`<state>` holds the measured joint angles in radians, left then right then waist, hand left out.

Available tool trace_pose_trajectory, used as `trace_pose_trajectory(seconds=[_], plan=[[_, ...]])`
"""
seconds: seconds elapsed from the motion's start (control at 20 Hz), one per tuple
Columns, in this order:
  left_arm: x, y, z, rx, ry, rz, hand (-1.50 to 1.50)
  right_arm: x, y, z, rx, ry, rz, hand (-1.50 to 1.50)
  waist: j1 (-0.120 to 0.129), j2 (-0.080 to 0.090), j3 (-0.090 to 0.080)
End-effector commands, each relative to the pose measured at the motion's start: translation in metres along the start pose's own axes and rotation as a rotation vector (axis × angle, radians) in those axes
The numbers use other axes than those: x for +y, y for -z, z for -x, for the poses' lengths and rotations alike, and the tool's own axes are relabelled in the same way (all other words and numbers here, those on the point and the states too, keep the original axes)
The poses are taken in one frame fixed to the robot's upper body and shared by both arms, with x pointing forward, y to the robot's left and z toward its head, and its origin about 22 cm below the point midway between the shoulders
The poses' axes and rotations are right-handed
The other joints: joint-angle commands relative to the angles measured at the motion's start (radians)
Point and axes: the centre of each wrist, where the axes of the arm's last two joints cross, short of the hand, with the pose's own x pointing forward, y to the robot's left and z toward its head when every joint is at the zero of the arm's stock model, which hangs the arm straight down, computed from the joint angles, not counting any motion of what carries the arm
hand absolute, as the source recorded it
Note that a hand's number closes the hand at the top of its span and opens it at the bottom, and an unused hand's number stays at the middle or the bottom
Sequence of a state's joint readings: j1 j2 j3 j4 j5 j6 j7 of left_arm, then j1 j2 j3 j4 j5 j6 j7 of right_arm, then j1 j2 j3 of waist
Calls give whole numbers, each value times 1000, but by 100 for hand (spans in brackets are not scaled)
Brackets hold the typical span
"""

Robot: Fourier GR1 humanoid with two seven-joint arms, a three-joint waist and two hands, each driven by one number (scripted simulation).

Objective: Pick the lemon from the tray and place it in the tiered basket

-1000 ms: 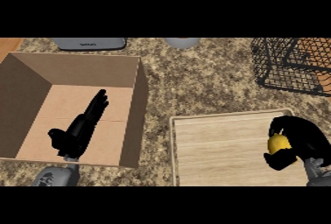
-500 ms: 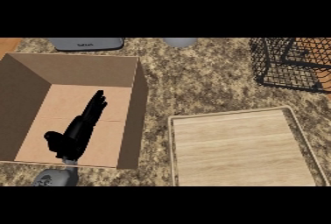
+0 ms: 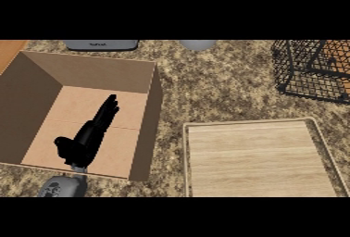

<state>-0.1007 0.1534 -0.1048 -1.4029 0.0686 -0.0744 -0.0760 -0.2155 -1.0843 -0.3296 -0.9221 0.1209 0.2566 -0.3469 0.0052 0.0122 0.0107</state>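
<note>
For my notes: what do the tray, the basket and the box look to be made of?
Tray: pale wood, matt, plank grain lines show. Basket: black metal wire, probably coated; open mesh. Box: plain brown cardboard, matt, thin flat walls.

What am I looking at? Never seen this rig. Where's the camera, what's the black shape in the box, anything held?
There is one picture, taken from the humanoid robot's head, looking steeply down at a speckled kitchen counter. The black shape is the robot's left hand, on a grey forearm entering from the lower edge. It shows over the floor of an open cardboard box, fingers straight, holding nothing. The right hand is out of view. At lower right lies a wooden tray, and at upper right a black wire basket. Two grey things are cut off at the top edge. No lemon shows in this picture.
</note>
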Motion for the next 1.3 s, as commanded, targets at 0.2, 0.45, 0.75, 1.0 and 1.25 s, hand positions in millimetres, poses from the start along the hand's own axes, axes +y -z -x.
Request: trace_pose_trajectory(seconds=[0.2,0.45,0.75,1.0,1.25], plan=[[-19,16,-3,-18,-9,64,0,-70,6,1,-91,111,45,150,65,10,-6],[0,21,-3,-33,0,70,0,-69,43,-33,-88,172,40,150,75,10,-9],[-15,14,3,-2,8,117,0,-75,78,-83,-49,171,-2,150,93,12,-10],[-16,24,-3,-8,16,98,0,-54,108,-115,-73,171,-54,150,87,14,-9],[-9,18,-5,-16,31,69,0,-11,133,-129,-87,149,-117,150,76,12,-8]])
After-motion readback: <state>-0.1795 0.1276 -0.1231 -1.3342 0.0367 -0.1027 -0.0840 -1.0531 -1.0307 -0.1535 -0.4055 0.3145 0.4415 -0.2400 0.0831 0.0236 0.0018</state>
